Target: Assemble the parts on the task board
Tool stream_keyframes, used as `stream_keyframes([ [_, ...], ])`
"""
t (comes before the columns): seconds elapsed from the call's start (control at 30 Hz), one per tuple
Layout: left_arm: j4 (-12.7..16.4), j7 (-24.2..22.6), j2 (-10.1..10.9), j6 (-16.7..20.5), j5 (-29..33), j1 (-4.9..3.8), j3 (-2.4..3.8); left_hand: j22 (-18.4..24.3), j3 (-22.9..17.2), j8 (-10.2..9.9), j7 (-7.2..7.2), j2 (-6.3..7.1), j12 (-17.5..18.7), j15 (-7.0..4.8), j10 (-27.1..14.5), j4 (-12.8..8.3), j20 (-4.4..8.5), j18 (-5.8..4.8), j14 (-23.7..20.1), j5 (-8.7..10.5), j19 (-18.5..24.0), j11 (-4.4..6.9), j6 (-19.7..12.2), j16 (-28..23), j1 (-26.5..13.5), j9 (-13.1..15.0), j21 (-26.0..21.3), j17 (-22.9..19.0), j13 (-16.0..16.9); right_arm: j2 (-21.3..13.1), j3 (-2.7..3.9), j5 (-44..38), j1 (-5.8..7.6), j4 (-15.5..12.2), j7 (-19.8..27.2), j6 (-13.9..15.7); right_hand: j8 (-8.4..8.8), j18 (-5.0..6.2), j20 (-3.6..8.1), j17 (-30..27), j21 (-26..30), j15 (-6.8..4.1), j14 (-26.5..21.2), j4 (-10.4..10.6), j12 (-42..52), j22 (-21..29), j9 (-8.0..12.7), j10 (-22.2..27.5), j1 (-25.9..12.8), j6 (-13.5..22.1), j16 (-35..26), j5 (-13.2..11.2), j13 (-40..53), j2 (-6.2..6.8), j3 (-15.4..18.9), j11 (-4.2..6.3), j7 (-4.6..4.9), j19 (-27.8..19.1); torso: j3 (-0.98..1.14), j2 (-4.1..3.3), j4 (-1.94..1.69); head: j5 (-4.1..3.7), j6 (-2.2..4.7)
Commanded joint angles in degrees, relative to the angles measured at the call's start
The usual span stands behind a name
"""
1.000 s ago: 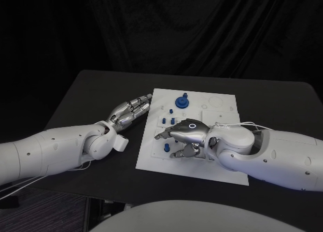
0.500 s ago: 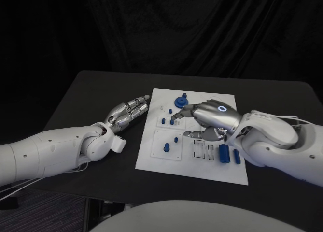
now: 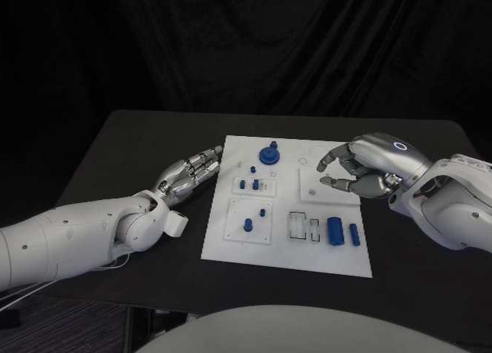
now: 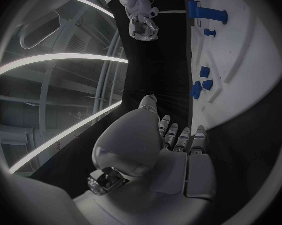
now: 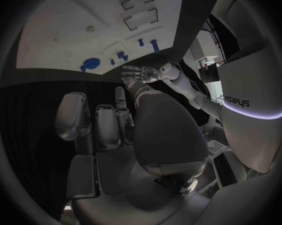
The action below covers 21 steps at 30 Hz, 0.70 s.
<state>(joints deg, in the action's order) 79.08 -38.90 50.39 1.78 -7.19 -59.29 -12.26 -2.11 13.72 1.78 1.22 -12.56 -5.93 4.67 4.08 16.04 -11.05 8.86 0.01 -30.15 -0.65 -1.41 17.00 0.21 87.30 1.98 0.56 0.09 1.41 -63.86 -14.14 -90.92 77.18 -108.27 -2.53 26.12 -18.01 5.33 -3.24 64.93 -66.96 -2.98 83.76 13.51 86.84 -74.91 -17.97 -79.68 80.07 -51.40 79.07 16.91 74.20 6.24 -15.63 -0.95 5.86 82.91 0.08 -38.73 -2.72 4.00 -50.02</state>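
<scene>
The white task board (image 3: 286, 254) lies mid-table. A blue round knob part (image 3: 269, 154) stands at its far side, small blue pegs (image 3: 252, 171) just nearer, and two more pegs (image 3: 249, 223) on the near-left plate. A thick blue cylinder (image 3: 334, 230) and a thinner one (image 3: 355, 234) lie at the near right. My left hand (image 3: 190, 173) hovers open with fingers straight beside the board's left edge, holding nothing. My right hand (image 3: 362, 168) hovers over the board's far right, fingers loosely curved and apart, with nothing in them. The right wrist view shows the board (image 5: 66, 30) and the left hand (image 5: 144, 73).
Two empty rectangular slots (image 3: 298, 224) sit left of the cylinders. The black table (image 3: 129, 140) has free room left and right of the board. In the left wrist view the board (image 4: 241, 60) lies beside my left hand (image 4: 169, 140), and my right hand (image 4: 144, 22) shows far off.
My right hand has risen from the board's near middle and swung to its far right, uncovering the slots and the two cylinders. The left hand has stayed put.
</scene>
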Motion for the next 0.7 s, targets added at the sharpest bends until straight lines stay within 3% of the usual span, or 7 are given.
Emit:
stream_keyframes([
  [0.03, 0.54, -8.64, 0.12, 2.35, -0.05, 0.07, 0.05, 0.13, -0.09, 0.24, -0.74, 0.29, -0.38, -0.95, 0.04, 0.28, 0.68, 1.33, -0.01, -0.27, -0.04, -0.07, -0.01, -0.21, 0.31, 0.02, 0.03, -0.09, 0.07, -1.49, -0.06, 0.95, -1.41, -0.50, -9.70, -4.49, -1.71, -1.23, 0.21, 1.14, -2.43, -0.28, 1.50, 0.92, 1.27, -9.59, -1.59, -5.08, -2.96, 0.07, 0.22, 1.36, 8.21, -0.07, 0.32, 0.14, -0.51, 1.30, -0.24, 0.01, 0.01, 0.04, 0.02],
  [0.2, 0.79, -9.36, 0.32, 3.08, -0.22, 0.07, 0.05, 0.21, 0.02, 0.32, -0.58, 0.55, -0.63, -1.82, 0.06, 0.30, 1.22, 1.51, -0.01, -0.57, -0.01, 0.12, 0.46, -0.21, 0.33, 0.07, 0.01, -0.09, 0.10, -3.55, -0.07, 0.98, -3.43, -1.31, -15.81, -7.14, -4.38, -1.78, 0.47, 4.00, -5.51, -0.38, 2.59, 2.55, 2.68, -10.39, -4.63, -9.32, -7.84, 2.24, 1.57, 2.09, 14.02, -0.24, 1.35, 0.31, -0.55, 2.53, -0.08, -0.18, -0.08, -0.57, 0.02],
  [0.23, 0.81, -9.45, 0.38, 3.17, -0.42, 0.08, 0.05, 0.21, 0.02, 0.32, -0.58, 0.55, -0.63, -1.82, 0.06, 0.30, 1.22, 1.51, -0.01, -0.57, -0.01, 0.12, 0.46, -0.21, 0.33, 0.07, 0.01, -0.09, 0.10, -3.92, -0.08, 0.98, -3.80, -1.58, -16.99, -7.58, -5.76, -1.89, 0.56, 4.89, -6.37, -0.52, 2.81, 2.39, 3.16, -10.58, -6.11, -10.32, -9.44, 3.60, 2.05, 1.93, 15.80, -0.13, 1.70, 0.32, -0.69, 2.80, -0.03, -0.17, -0.07, -0.68, 0.02],
  [0.37, 0.76, -9.63, 0.43, 3.23, -0.96, 0.08, 0.05, 0.22, 0.01, 0.32, -0.58, 0.54, -0.68, -1.88, 0.07, 0.31, 1.28, 1.52, -0.01, -0.65, 0.00, 0.11, 0.47, -0.21, 0.34, 0.07, 0.00, -0.09, 0.11, -4.79, -0.09, 0.99, -4.77, -2.54, -21.39, -9.47, -9.24, -2.29, 0.67, 6.57, -8.52, -0.75, 3.17, 2.74, 3.16, -11.09, -9.31, -10.32, -12.96, 4.43, 2.96, 0.44, 15.80, -0.31, 2.48, 0.70, -1.05, 3.40, 0.05, -0.15, -0.19, -1.43, 0.02],
  [0.5, 0.71, -9.71, 0.40, 3.14, -1.17, 0.08, 0.05, 0.22, -0.01, 0.31, -0.57, 0.50, -0.66, -1.89, 0.05, 0.32, 1.30, 1.52, -0.01, -0.72, 0.00, 0.10, 0.42, -0.21, 0.34, 0.06, 0.00, -0.09, 0.10, -5.18, -0.09, 0.99, -5.59, -3.30, -24.77, -12.06, -12.83, -2.45, 1.62, 7.55, -9.86, -1.78, 3.36, 2.96, 3.16, -11.35, -12.74, -10.32, -18.13, 4.68, 3.54, -1.77, 15.80, -0.57, 4.04, 0.81, -1.48, 3.73, 0.01, -0.20, -0.11, -2.02, 0.02],
  [0.6, 0.64, -9.78, 0.38, 3.10, -1.25, 0.09, 0.05, 0.21, -0.04, 0.30, -0.58, 0.45, -0.66, -1.85, 0.04, 0.33, 1.32, 1.53, -0.01, -0.80, -0.01, 0.06, 0.43, -0.21, 0.35, 0.06, 0.01, -0.09, 0.10, -5.14, -0.09, 0.99, -6.20, -3.61, -26.47, -13.37, -14.50, -2.58, 2.03, 8.20, -10.63, -2.24, 3.49, 2.99, 3.16, -11.51, -14.42, -10.32, -19.70, 4.32, 3.90, -2.56, 15.80, -1.13, 5.15, 1.19, -1.95, 3.88, 0.05, -0.21, -0.05, -2.89, 0.02],
  [0.7, 0.59, -9.87, 0.42, 2.97, -1.29, 0.10, 0.05, 0.22, -0.06, 0.30, -0.60, 0.42, -0.66, -1.83, 0.03, 0.33, 1.33, 1.53, -0.01, -0.84, -0.01, 0.03, 0.43, -0.21, 0.36, 0.06, 0.01, -0.09, 0.09, -4.82, -0.10, 0.99, -6.70, -3.72, -27.77, -14.24, -15.36, -2.66, 2.29, 8.84, -11.17, -2.45, 3.63, 3.05, 3.16, -11.62, -15.47, -10.32, -20.44, 4.22, 4.26, -3.54, 15.80, -1.50, 5.67, 1.44, -2.19, 3.99, 0.02, -0.18, -0.07, -4.52, 0.02],
])
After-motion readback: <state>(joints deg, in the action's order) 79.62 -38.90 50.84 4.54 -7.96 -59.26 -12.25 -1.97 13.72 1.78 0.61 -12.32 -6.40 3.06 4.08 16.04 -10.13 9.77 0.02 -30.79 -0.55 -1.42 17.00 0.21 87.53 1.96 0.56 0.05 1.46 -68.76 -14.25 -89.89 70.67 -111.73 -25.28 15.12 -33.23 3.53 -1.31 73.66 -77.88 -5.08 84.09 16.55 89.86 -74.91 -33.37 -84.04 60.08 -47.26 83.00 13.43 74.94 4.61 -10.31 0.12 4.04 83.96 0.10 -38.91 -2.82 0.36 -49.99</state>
